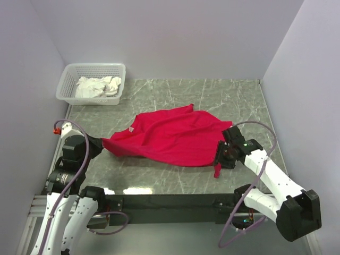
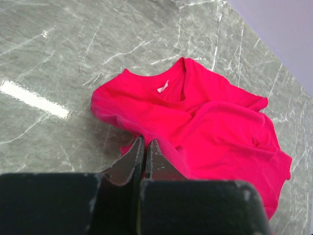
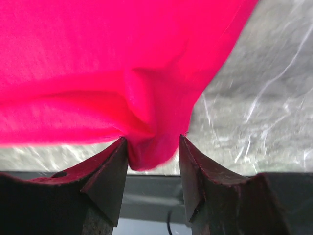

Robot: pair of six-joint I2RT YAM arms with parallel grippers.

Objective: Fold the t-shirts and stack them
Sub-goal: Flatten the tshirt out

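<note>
One red t-shirt (image 1: 170, 135) in the middle of the table (image 1: 234, 95), lying crumpled and not folded, with many soft wrinkles. Stretches from about 8 o'clock to about 4 o'clock of the table centre, a little nearer to the arms than to the far wall. In the left wrist view, neck opening turned up, with a small pale label (image 2: 162, 87) inside the collar.

Left hand (image 1: 100, 142) at the 8 o'clock tip of the shirt, well above the table. Closed fully: in the left wrist view the two black fingers (image 2: 128, 161) pressed together with only a thin line between, and the red cloth drawn to a point right at their tips (seems pinched there, though the pinched bit itself hidden by the fingers).

Right hand (image 1: 222, 156) at the 4 o'clock edge of the shirt. About half open: in the right wrist view its fingers (image 3: 110, 166) standing clearly apart, with a bunched fold of the red cloth sitting loose in the gap and touching their inner faces, as far as visible. In the top view, a small red end hanging out just under this hand, at its 6 o'clock.

White lattice basket (image 1: 95, 66) at 10 o'clock, in the far left corner of the table, well apart from the shirt. Holds some crumpled white cloths (image 1: 98, 86).
</note>
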